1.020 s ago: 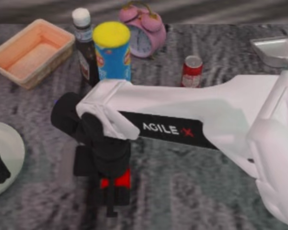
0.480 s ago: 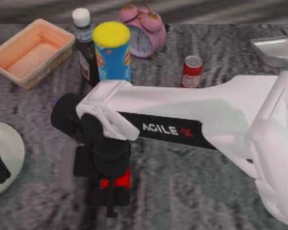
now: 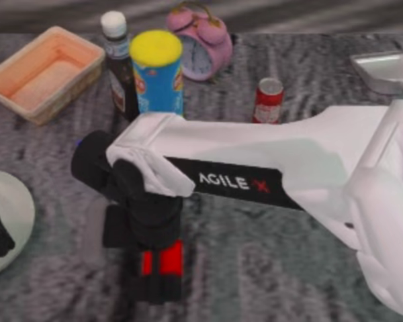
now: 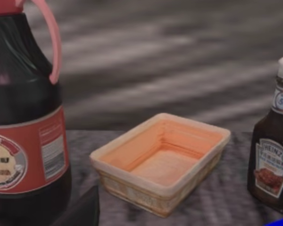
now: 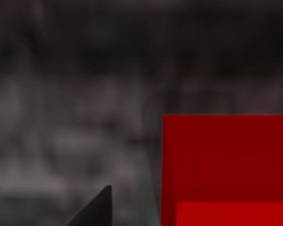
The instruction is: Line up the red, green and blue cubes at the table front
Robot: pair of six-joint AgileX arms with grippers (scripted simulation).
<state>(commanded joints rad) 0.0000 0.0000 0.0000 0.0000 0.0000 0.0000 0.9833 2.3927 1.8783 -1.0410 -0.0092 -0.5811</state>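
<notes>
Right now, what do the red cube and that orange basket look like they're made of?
The red cube, between the right pincer fingers near the table's front, looks like hard plastic or painted wood: flat, evenly coloured matte faces, sharp edges. The basket seems woven, maybe wicker or straw: faint ribbing along its pale outer wall, soft rounded rim, orange inside. Neither is certain.

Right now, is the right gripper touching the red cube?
Cannot tell. In the top view the right gripper straddles the red cube, but the black fingers hide any gap or contact.
</notes>
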